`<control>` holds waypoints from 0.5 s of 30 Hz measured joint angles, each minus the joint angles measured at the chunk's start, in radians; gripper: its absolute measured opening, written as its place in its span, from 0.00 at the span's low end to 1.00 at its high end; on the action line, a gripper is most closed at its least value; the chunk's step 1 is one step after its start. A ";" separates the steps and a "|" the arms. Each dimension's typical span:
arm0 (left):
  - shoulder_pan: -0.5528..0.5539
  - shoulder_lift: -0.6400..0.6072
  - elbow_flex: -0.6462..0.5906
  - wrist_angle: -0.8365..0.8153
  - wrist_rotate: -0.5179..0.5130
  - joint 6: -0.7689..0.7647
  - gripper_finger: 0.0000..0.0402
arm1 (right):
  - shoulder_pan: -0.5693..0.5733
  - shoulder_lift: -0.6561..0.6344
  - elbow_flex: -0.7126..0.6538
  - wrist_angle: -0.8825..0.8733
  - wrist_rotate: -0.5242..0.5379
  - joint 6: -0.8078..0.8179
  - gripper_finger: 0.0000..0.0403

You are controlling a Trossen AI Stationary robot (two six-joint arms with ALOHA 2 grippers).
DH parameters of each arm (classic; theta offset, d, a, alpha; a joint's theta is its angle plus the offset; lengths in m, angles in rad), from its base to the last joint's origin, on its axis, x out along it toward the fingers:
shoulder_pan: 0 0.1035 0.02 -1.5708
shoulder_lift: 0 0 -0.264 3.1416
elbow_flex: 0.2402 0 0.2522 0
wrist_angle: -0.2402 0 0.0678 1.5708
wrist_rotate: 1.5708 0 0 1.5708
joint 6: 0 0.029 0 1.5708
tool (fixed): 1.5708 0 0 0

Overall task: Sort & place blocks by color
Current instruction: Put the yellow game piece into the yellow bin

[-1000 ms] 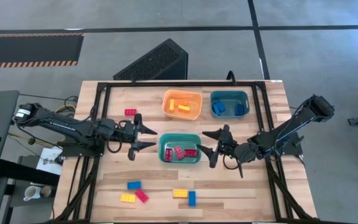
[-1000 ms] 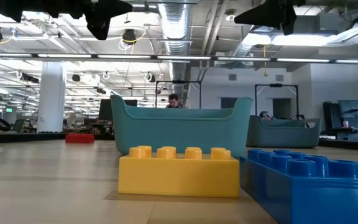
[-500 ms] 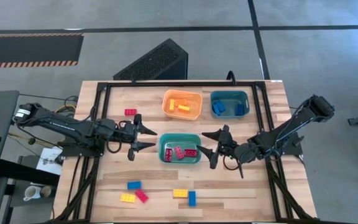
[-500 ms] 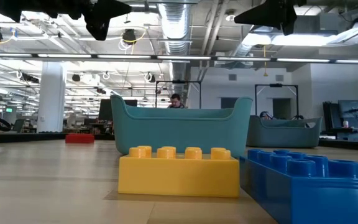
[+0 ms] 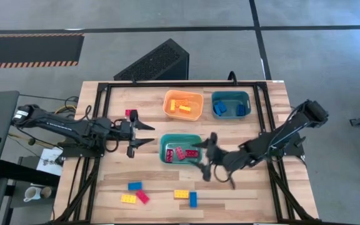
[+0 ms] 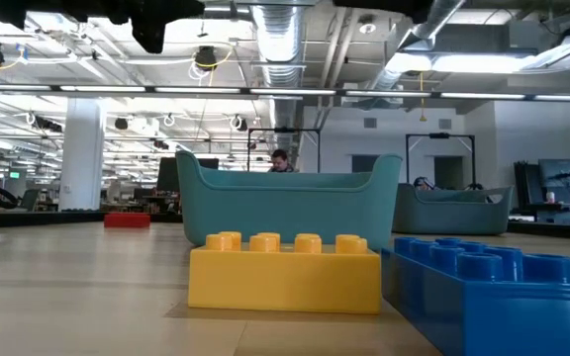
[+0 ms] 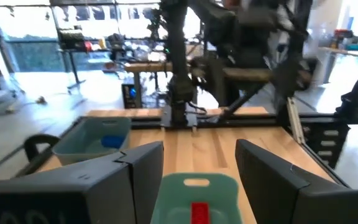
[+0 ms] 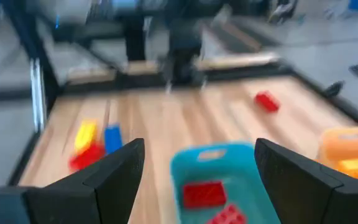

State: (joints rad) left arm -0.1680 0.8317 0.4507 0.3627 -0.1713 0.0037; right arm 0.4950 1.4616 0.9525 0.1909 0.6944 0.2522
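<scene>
Both grippers hang open and hold nothing. My left gripper (image 5: 147, 134) is level, left of the near teal bin (image 5: 180, 161), which holds red blocks (image 5: 181, 152). My right gripper (image 5: 203, 157) hovers over that bin's near right corner; its wrist view shows the bin (image 8: 185, 165) and a red block (image 8: 204, 193) between the fingers. The orange bin (image 5: 183, 114) holds yellow blocks (image 5: 181, 106). The far teal bin (image 5: 231, 94) holds blue blocks (image 5: 220, 109). Loose blocks lie flat on the table: red (image 5: 130, 113), blue (image 5: 134, 185), yellow (image 5: 129, 198), red (image 5: 142, 196), yellow (image 5: 181, 194), blue (image 5: 193, 199).
A black frame (image 5: 180, 84) runs along the table's far edge and down both sides. In the low view the yellow block (image 6: 285, 272) and blue block (image 6: 493, 292) stand close in front of the teal bin (image 6: 290, 203). Bare wood lies between the bins and the near blocks.
My right gripper has moved toward the table's left and near edges, over the near teal bin's near right corner, rolling as it went; its fingers stay open. The blocks and bins have not moved.
</scene>
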 joint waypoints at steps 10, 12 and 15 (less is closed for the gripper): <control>0.000 -0.060 0.000 -0.036 -0.010 0.015 0.47 | -0.007 0.257 0.329 -0.360 -0.267 0.102 0.81; 0.000 -0.065 0.000 -0.061 -0.010 0.011 0.47 | -0.013 0.294 0.383 -0.407 -0.347 0.132 0.81; 0.000 -0.061 0.000 -0.081 -0.015 0.000 0.47 | -0.026 0.360 0.448 -0.434 -0.434 0.152 0.81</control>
State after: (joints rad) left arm -0.1677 0.7709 0.4507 0.2820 -0.1865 0.0032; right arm 0.4693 1.8213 1.4005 -0.2431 0.2604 0.4038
